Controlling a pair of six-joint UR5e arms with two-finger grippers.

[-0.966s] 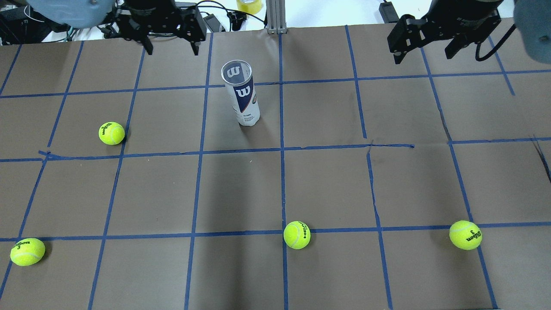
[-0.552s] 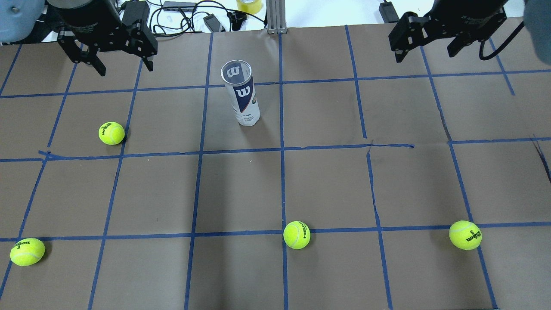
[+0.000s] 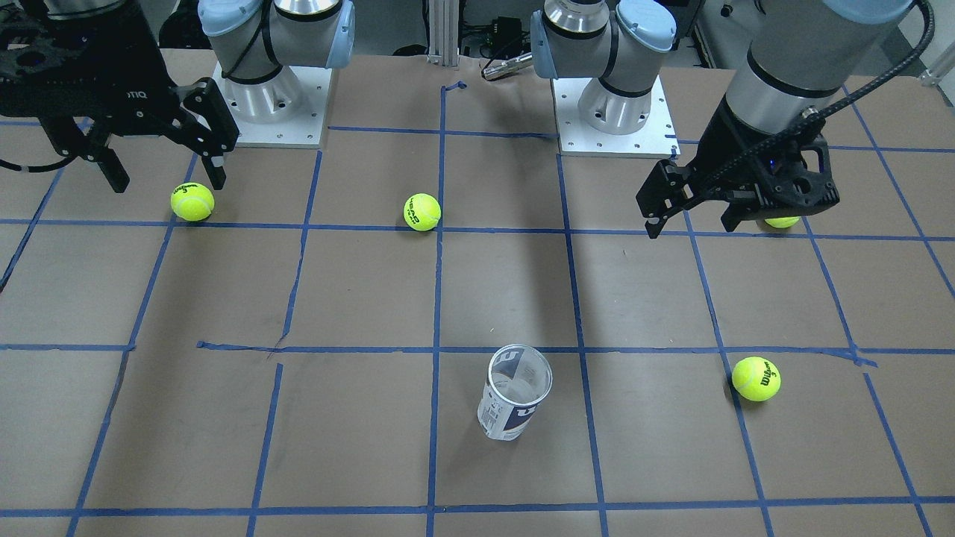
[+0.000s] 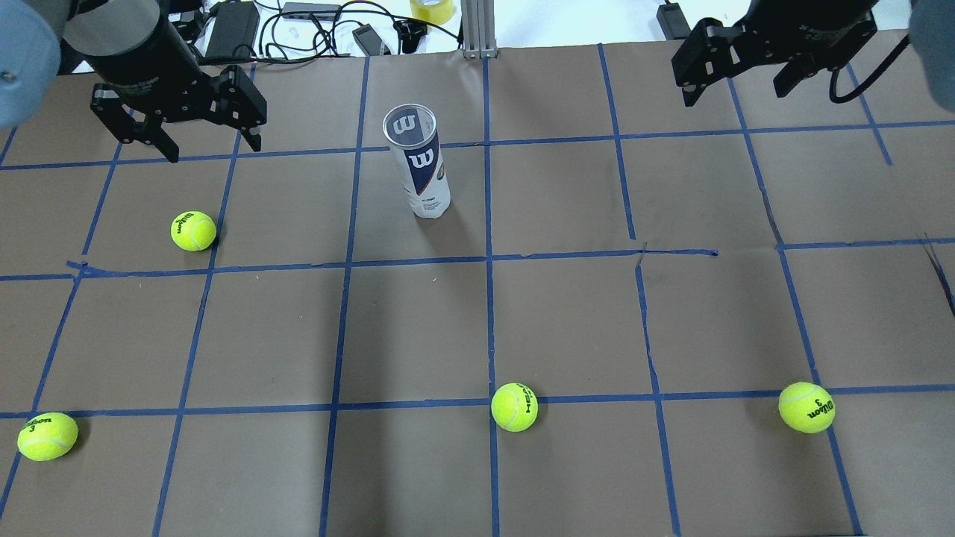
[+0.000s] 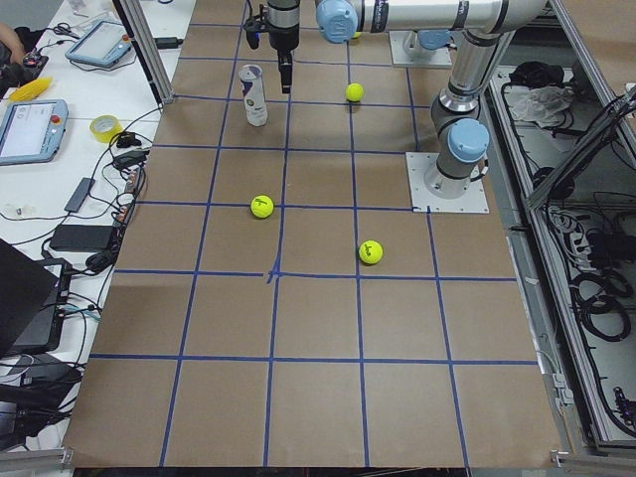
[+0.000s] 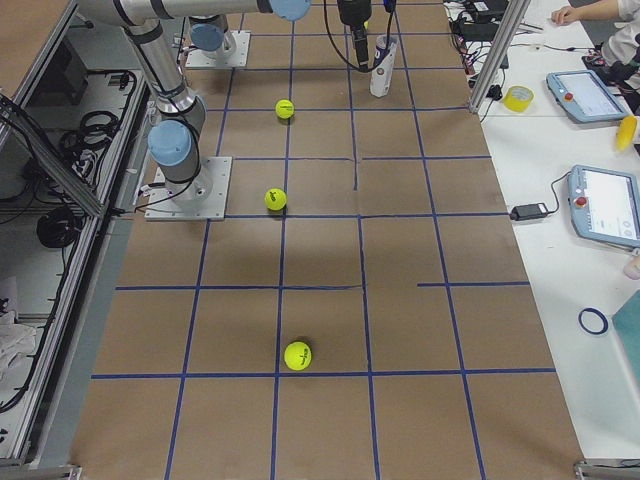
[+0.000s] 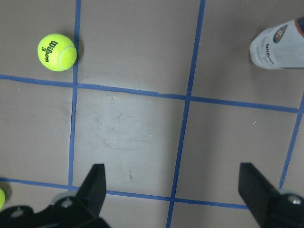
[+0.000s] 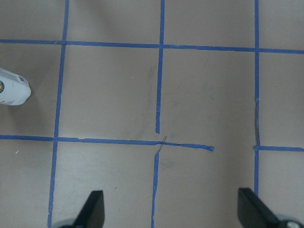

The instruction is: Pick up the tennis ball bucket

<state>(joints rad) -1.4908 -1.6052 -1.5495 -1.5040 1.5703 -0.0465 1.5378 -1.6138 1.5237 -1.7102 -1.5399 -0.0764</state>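
Observation:
The tennis ball bucket stands upright and open-topped in the table's far middle, clear with a navy and white W label. It also shows in the front view. My left gripper is open and empty, hanging above the table to the bucket's left and well apart from it. In the left wrist view the bucket's base sits at the upper right. My right gripper is open and empty at the far right. The right wrist view shows the bucket's base at the left edge.
Several yellow-green tennis balls lie on the brown gridded table: one near my left gripper, one at the near left, one at the near middle, one at the near right. Cables and a tape roll lie beyond the far edge.
My left gripper has moved left and a little nearer, away from the bucket's far-left side. The right gripper has barely shifted. The bucket and balls have not moved.

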